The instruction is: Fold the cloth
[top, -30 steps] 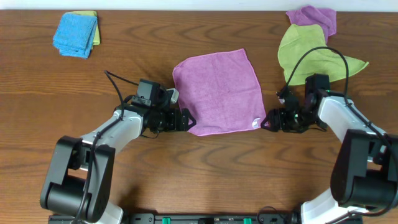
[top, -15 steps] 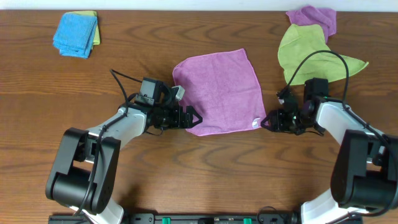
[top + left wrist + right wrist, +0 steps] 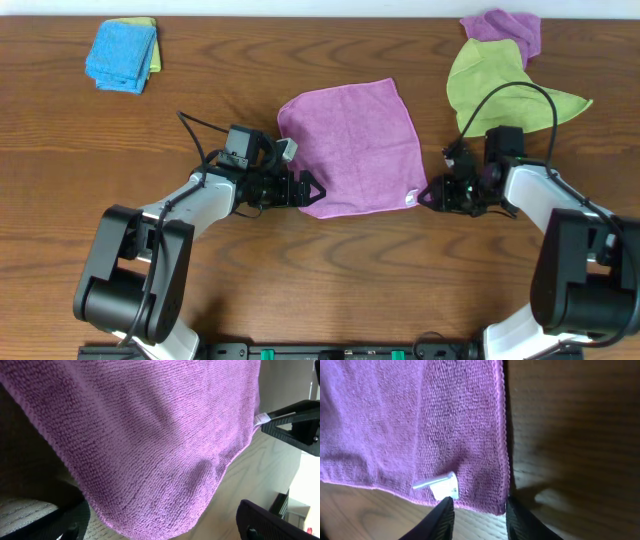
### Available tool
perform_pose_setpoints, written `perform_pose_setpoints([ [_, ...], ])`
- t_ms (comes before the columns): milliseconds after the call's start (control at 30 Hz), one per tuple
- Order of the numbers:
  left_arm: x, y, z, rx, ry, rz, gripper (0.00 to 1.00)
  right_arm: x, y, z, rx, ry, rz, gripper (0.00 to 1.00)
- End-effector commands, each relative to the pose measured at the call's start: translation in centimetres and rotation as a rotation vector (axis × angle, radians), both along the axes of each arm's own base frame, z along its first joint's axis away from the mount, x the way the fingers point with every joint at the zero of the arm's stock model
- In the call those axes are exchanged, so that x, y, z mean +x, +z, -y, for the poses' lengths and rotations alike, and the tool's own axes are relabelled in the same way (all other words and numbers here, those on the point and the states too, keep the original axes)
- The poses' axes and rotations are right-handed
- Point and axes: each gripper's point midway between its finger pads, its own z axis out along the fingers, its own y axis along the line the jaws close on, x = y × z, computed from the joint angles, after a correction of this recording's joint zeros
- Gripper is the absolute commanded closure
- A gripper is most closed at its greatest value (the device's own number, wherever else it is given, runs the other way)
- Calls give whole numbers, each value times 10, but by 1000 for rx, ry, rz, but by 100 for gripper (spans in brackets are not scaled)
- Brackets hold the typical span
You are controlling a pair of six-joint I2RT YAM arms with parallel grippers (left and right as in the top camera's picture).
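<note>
The cloth [image 3: 350,148] is a lilac towel lying flat at the table's middle, with its white tag [image 3: 410,197] at the near right corner. My left gripper [image 3: 312,188] is open at the cloth's near left corner. In the left wrist view the cloth [image 3: 150,435] fills the frame and its corner lies between the wide-open fingers [image 3: 165,530]. My right gripper [image 3: 428,195] is partly open at the tagged corner. In the right wrist view the cloth's [image 3: 420,420] corner sits between the fingers [image 3: 480,520], with the tag [image 3: 442,485] just beyond the left fingertip.
A lime-green cloth [image 3: 495,85] lies crumpled at the back right, with another purple cloth [image 3: 505,28] behind it. A folded blue cloth [image 3: 122,55] rests on a lime one at the back left. The table is dark wood [image 3: 330,280].
My left gripper has slid right, up to the cloth's near left corner. My right gripper has edged slightly left toward the tagged corner. The cloth has not moved.
</note>
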Motion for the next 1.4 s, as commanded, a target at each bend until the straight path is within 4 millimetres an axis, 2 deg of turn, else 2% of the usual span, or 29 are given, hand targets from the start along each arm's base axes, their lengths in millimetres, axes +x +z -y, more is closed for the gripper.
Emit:
perform_pose_setpoints([
  [0, -16, -27, -7, 57, 15, -94, 5, -4, -10, 1, -29, -13, -22, 63],
  [167, -17, -28, -8, 61, 15, -101, 5, -4, -11, 2, -40, -13, -23, 67],
  [333, -19, -28, -8, 63, 15, -111, 4, -9, -24, 3, -44, -24, -70, 89],
  [367, -20, -29, -9, 64, 15, -113, 4, -10, -26, 2, -42, -24, -79, 96],
  [400, -20, -29, -9, 65, 15, -115, 4, -10, -28, 2, -41, -27, -84, 98],
  [700, -25, -31, -13, 76, 21, -145, 2, -3, -22, -3, -5, -39, -74, 99],
  [867, -19, -30, -18, 73, 42, -135, 2, 6, -6, -4, 11, -36, -57, 99],
  [1133, -7, -26, -14, 48, 56, -88, 4, 21, 21, -3, 6, -36, 19, 99],
  [1367, -26, -29, -15, 46, 20, -155, 4, 22, 23, -3, 6, -36, 27, 99],
])
